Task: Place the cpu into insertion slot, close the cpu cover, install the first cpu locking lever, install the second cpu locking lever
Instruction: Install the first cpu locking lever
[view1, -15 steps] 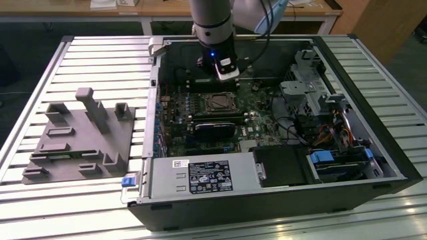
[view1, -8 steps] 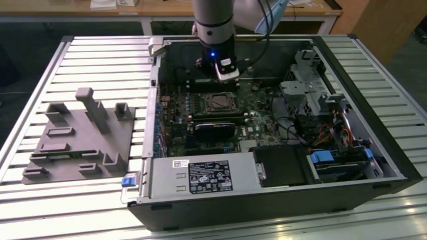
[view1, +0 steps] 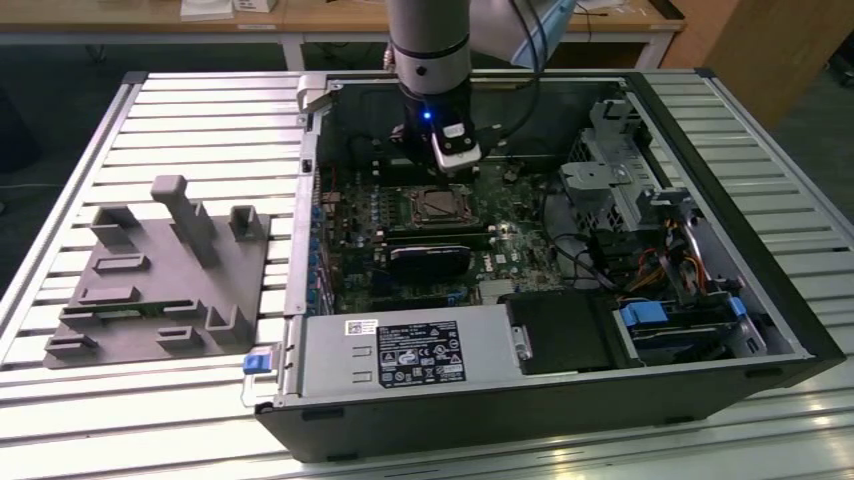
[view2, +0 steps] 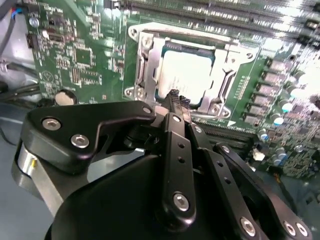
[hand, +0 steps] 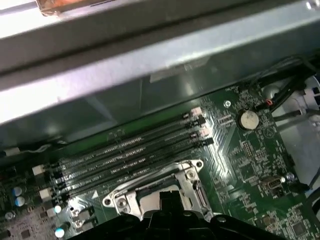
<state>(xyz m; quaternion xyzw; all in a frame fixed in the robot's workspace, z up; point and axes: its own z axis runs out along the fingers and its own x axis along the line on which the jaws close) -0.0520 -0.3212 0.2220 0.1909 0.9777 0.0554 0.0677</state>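
A slatted metal table (view1: 200, 110) is carrying an open computer case (view1: 534, 400), with a grey fixture block (view1: 160, 275) lying beside it.

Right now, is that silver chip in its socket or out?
In: the cpu lies flat inside the insertion slot, framed by metal.

One cpu (view2: 186, 75) in one insertion slot (view2: 145, 70), four memory slots (hand: 130, 155) beside it, one coin battery (hand: 248, 119).

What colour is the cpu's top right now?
Pale silver-grey, glaring bright; the cpu shows best in the second wrist view.
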